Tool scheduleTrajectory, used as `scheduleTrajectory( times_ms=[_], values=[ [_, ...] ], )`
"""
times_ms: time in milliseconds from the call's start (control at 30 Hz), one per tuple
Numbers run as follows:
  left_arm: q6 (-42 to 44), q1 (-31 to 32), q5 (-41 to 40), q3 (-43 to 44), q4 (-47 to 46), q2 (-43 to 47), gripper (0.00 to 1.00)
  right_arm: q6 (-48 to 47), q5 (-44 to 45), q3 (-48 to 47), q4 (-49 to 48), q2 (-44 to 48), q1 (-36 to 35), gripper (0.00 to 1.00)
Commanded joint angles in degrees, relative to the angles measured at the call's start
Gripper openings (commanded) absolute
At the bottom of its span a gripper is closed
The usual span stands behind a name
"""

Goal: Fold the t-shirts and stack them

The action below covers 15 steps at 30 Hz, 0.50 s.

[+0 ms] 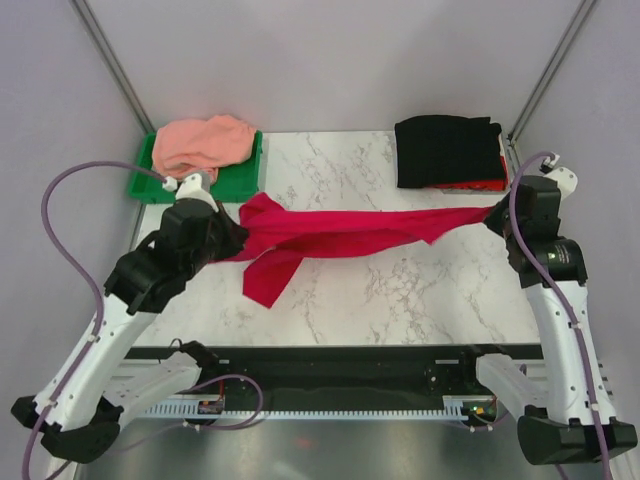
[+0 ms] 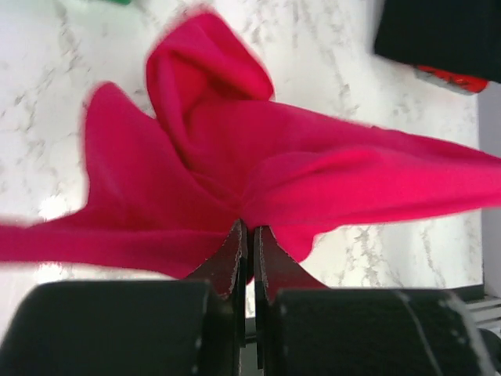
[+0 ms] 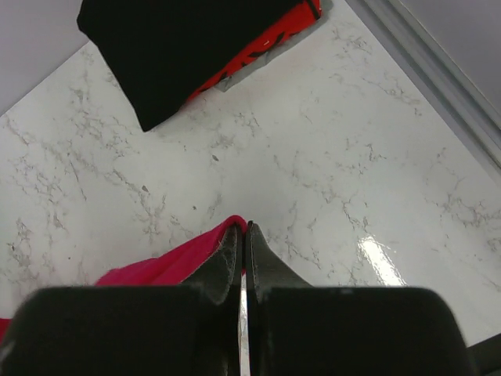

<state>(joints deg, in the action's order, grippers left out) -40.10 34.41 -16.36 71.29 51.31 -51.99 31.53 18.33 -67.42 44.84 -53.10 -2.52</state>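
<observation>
**CRIMSON T-SHIRT, HELD STRETCHED BETWEEN TWO GRIPPERS**

Crimson t-shirt (image 1: 340, 232): drawn out in a long band across the middle of the marble table (image 1: 420, 290), with one loose flap trailing onto the table's left half. The cloth is soft, light and limp (likely to sag and twist wherever it goes unsupported). It is probably best taken at hems or shoulder corners, not at bunched mid-panel.

Left gripper (image 2: 249, 227): over the table's left side, jaws pressed together on a gathered fold of the shirt.

Right gripper (image 3: 243, 229): over the table's right side, jaws pressed together on the very tip of the shirt, a thin hold that could slip.

Black t-shirt (image 1: 445, 150): folded at the table's far right corner, lying on a red folded item (image 1: 480, 185).

Salmon-pink t-shirt (image 1: 200, 145): crumpled on the green tray (image 1: 245, 178) at the table's far left corner.

Table surface: white, veined and glossy, so cloth should slide easily on it.

Walls (image 1: 330, 60): plain and pale, enclosing the table's far edge and both sides.
</observation>
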Motion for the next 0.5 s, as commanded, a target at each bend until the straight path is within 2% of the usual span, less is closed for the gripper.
scheduleTrajectory(
  times_ms=[0,133,267,333,400,433,467],
  values=[
    [-1.2,-5.1,0.4,-4.7,6.3,1.7,0.02,-2.6,-0.1,-0.3,0.9,-0.8,5.7,0.00],
    [0.5,-8.0,6.8,-8.1,4.2,0.8,0.03,-0.5,-3.2,0.7,0.1,-1.3,7.9,0.00],
    [5.3,-8.0,18.0,-9.1,-7.3,-6.4,0.05,-0.4,-4.3,2.4,-1.2,-2.7,8.5,0.00],
    [6.2,-8.0,20.7,-8.9,-10.0,-13.6,0.09,-0.3,-5.9,4.2,-2.5,-2.8,8.7,0.00],
    [7.7,-8.0,21.5,-8.4,-12.0,-21.3,0.22,-0.5,-6.4,5.4,-3.2,-2.5,8.7,0.00],
    [8.1,-8.0,22.8,-8.4,-12.0,-23.1,0.61,-0.9,-5.9,6.2,-3.2,-2.3,8.7,0.00],
    [7.9,-7.7,23.8,-8.6,-12.1,-24.6,0.70,-1.3,-5.2,6.4,-3.2,-2.2,8.7,0.00]
  ],
)
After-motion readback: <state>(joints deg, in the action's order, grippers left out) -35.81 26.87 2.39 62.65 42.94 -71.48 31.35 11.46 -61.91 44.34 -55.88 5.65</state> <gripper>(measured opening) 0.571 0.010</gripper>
